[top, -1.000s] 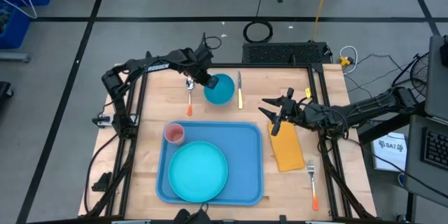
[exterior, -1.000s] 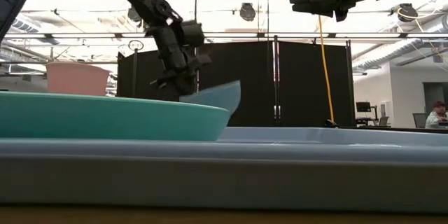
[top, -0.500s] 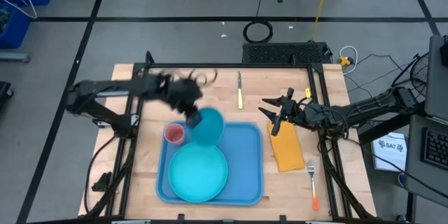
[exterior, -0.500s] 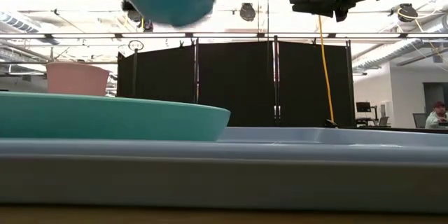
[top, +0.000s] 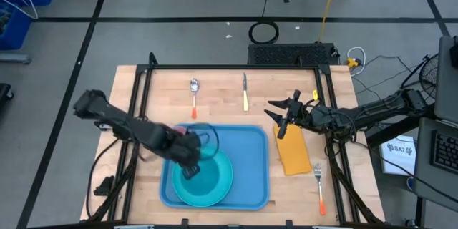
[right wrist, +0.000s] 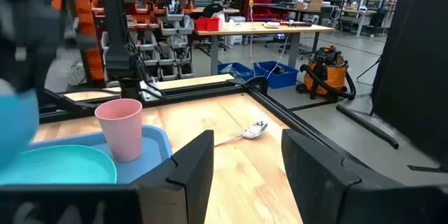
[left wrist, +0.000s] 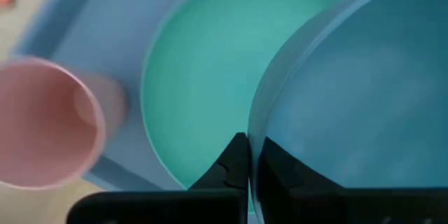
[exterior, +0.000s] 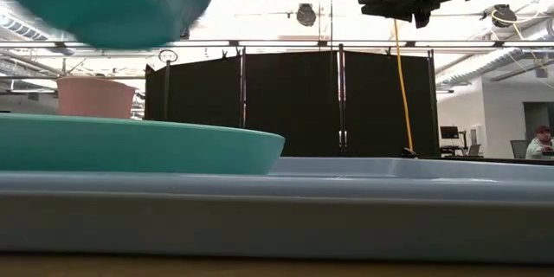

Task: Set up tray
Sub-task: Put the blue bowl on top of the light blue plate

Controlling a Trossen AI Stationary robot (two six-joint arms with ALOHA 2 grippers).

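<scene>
The light-blue tray (top: 254, 150) lies flat at the table's near middle, with a round teal plate (top: 209, 180) and a pink cup (top: 177, 130) standing on it. My left gripper (top: 189, 163) is over the plate, shut on a blue bowl (top: 204, 142), which shows blurred high up in the low view (exterior: 112, 0). My right gripper (top: 280, 119) hovers open over the far end of the orange-yellow napkin (top: 293, 154), right of the tray. In the left wrist view the bowl (left wrist: 350, 91) hangs over the plate (left wrist: 203, 77), beside the cup (left wrist: 42, 122). My left gripper (left wrist: 253, 147) pinches the bowl's rim (left wrist: 256, 122), with one finger (left wrist: 283, 171) inside the bowl and the other (left wrist: 229, 168) outside. The fingers point down from above. The bowl is lifted clear, above the teal plate.
A spoon (top: 193, 89) and a knife (top: 245, 91) lie on the wood beyond the tray. A fork (top: 319, 182) lies near the napkin's near end. The black frame rails (top: 143, 93) run along the table's sides. The tray's right half is bare.
My left gripper has carried the blue bowl from the table's far part, beside the spoon, up and toward the near edge, over the tray, and now holds it above the teal plate. The arm swung far toward the near left.
</scene>
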